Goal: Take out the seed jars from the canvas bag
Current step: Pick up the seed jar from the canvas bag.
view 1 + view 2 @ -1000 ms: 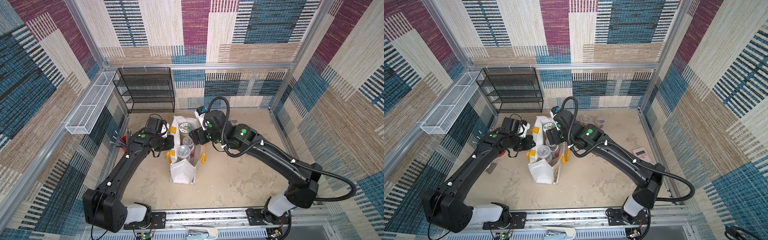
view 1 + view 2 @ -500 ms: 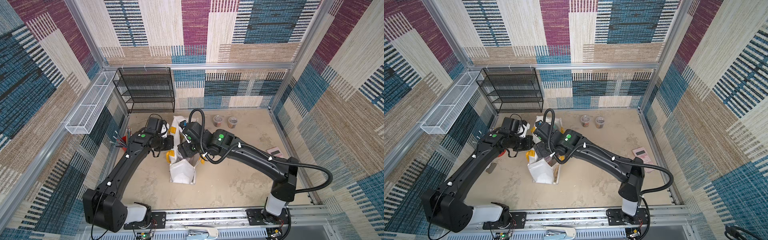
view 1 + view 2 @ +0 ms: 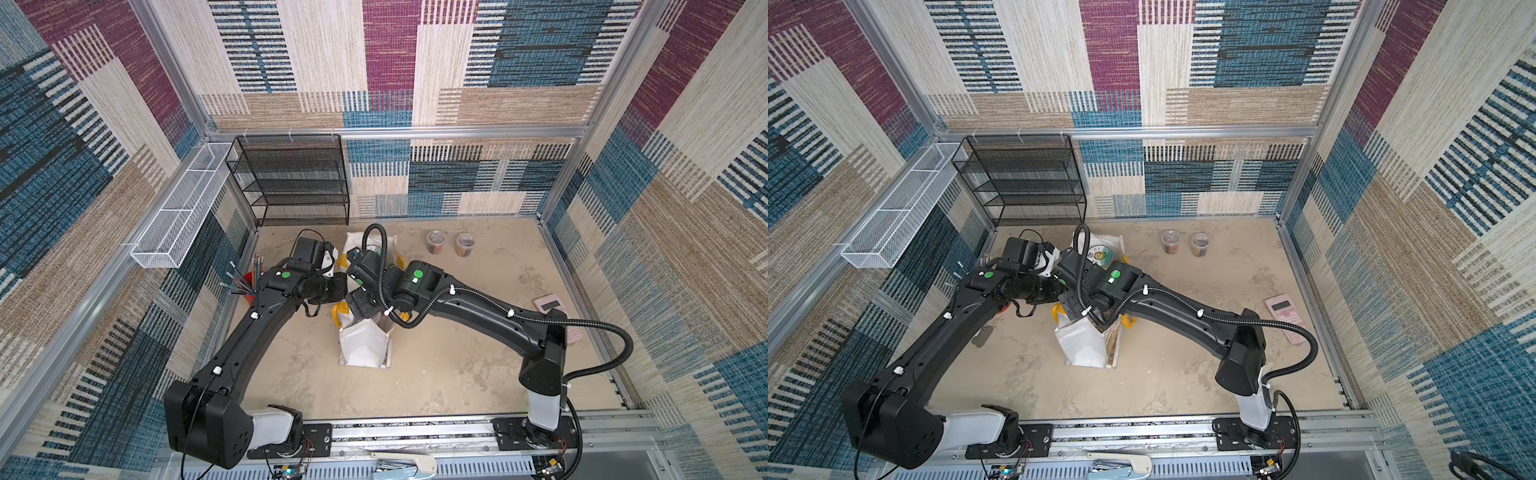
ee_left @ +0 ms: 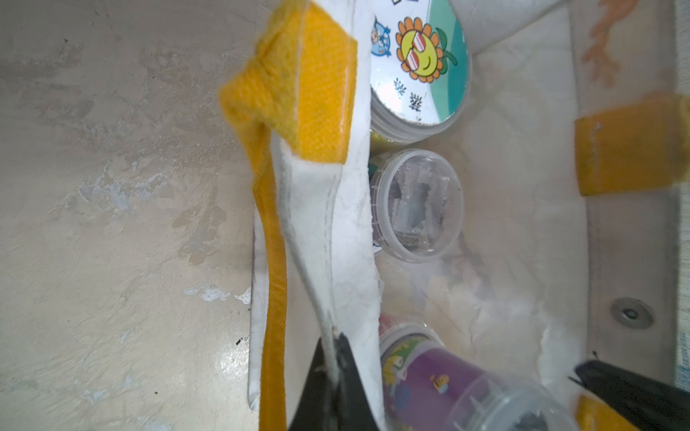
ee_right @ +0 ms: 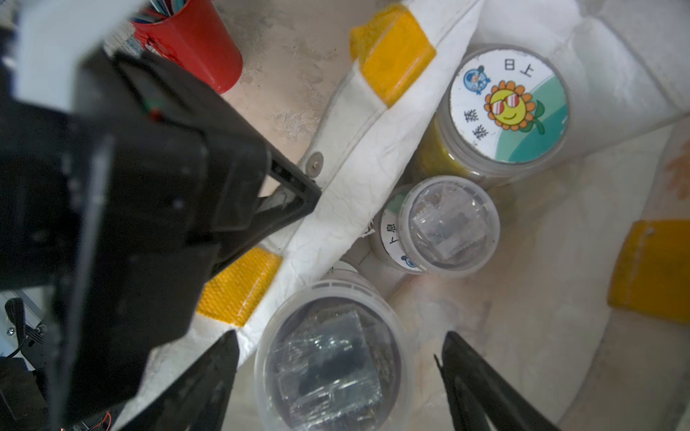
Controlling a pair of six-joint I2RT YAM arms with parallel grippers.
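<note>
Hanging on the left wall: white wire basket [image 3: 176, 212], above the surface's left edge.
Back left corner: black mesh shelf [image 3: 291, 187], standing against the back wall.
Left edge: red cup [image 5: 194, 41] with pencils in it, just beside the left arm's wrist.
Left gripper [image 5: 298, 197]: jaws pressed together on the left rim of the canvas bag [image 3: 363, 349], pinching white cloth between two yellow patches.
Bag: stands at the middle of the surface with its mouth open upward. A yellow strap [image 4: 272, 261] hangs down outside its left wall.
Sunflower-lidded jar [image 5: 507, 104]: upright inside the bag, at the end nearest the surface's back edge. Yellow-green seeds show through its side.
Small clear-lidded tub [image 5: 451, 225]: inside the bag, resting on top of a picture-lidded jar [image 5: 392, 233] that it mostly hides.
Nearer tub [image 5: 328, 358]: inside the bag against its left wall, clear lid up, dark contents.
Right gripper [image 5: 339, 336]: down in the bag's mouth, jaws spread wide, one on each side of the nearer tub. There is a gap on both sides and it grips nothing.
Back edge, right of the bag: loose tub [image 3: 434, 242] and second loose tub [image 3: 464, 244], upright side by side on the surface, well apart from the bag.
Right edge: pink calculator [image 3: 1285, 316], lying flat.
</note>
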